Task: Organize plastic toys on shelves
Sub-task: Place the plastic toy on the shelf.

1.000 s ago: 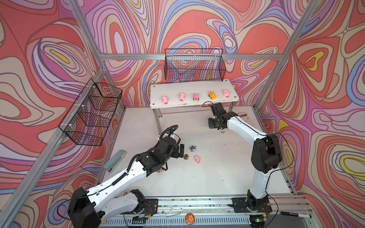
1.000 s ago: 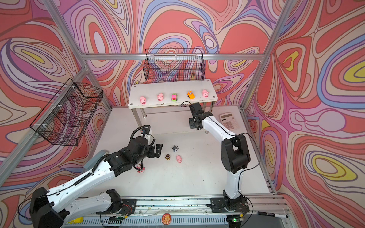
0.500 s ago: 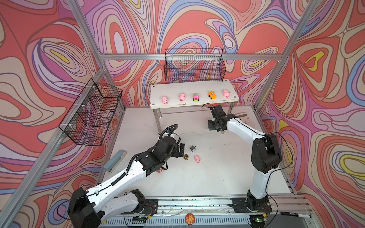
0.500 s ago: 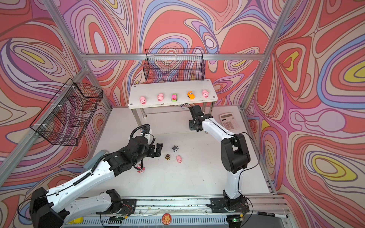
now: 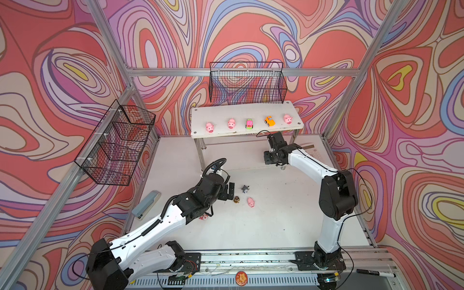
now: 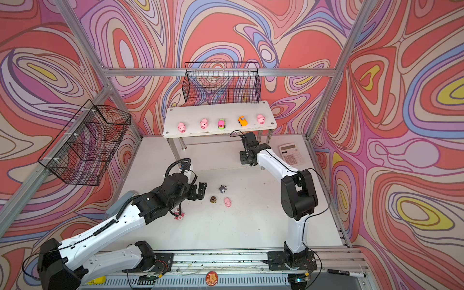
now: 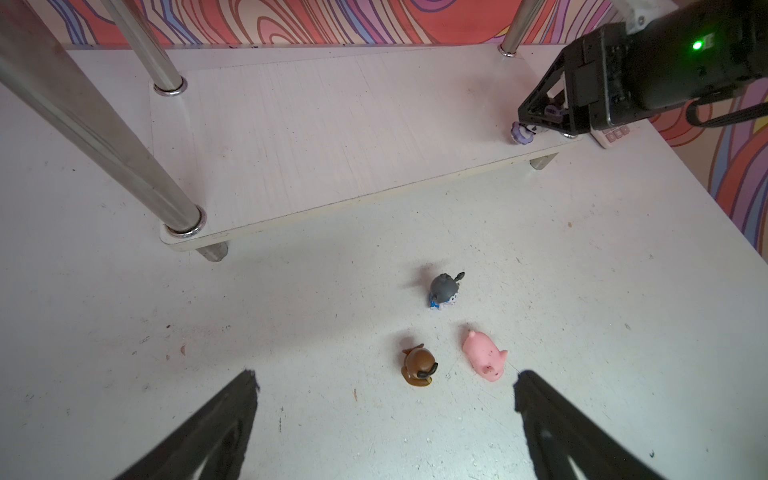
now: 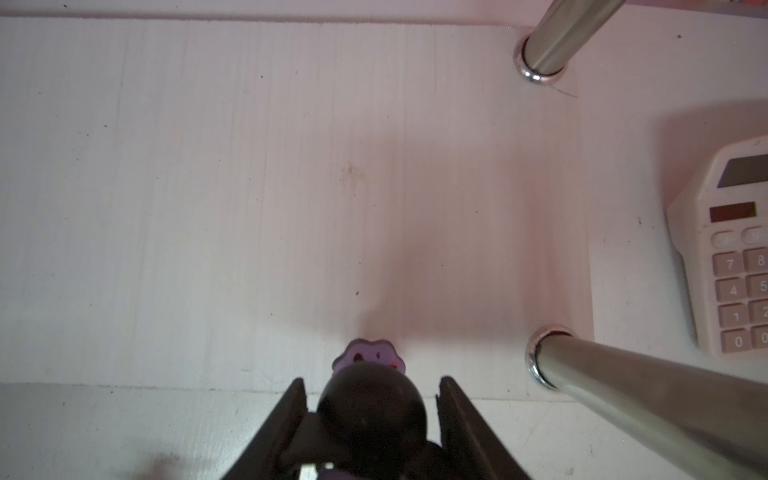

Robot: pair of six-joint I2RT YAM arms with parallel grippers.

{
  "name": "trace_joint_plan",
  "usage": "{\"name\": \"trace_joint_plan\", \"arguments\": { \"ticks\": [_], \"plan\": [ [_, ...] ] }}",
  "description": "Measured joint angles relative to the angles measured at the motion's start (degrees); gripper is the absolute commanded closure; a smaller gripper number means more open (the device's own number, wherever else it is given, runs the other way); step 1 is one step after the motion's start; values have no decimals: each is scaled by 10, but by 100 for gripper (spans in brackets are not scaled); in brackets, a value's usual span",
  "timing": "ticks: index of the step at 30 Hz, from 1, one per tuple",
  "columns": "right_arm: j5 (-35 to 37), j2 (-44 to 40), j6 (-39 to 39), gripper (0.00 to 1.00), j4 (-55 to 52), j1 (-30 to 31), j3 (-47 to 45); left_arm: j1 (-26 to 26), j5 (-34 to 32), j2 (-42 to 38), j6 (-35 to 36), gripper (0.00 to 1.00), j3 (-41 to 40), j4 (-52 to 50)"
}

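- Step: setting the dark figure [image 8: 370,411] on the lower shelf [image 8: 208,208], at its front edge beside a leg [image 8: 623,374].
- The right gripper [image 8: 372,379] straddles it; whether the fingers [image 8: 286,419] clamp it or stand free, I cannot tell.
- Next, likely: spread and back out past the leg.
- Its purple end points to the shelf's back; long axis seems along the fingers.
- Left gripper [image 7: 386,374], fingers spread wide, hovers by the pig [image 7: 484,359].

White links and black joints make up the left arm [image 5: 160,221] and right arm [image 5: 308,163]. The left gripper [image 7: 386,374] is black; a ribbed black cable [image 5: 152,226] lines its arm.
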Motion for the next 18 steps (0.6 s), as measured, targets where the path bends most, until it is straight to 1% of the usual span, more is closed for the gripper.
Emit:
{"name": "trace_joint_plan", "arguments": {
  "ticks": [13, 18],
  "plan": [
    [1, 20, 0, 48, -8, 0, 14, 0, 0, -1, 0, 0, 0, -7],
    [2, 21, -2, 45, -12, 0, 20, 0, 0, -1, 0, 0, 0, -9]
  ]
}}
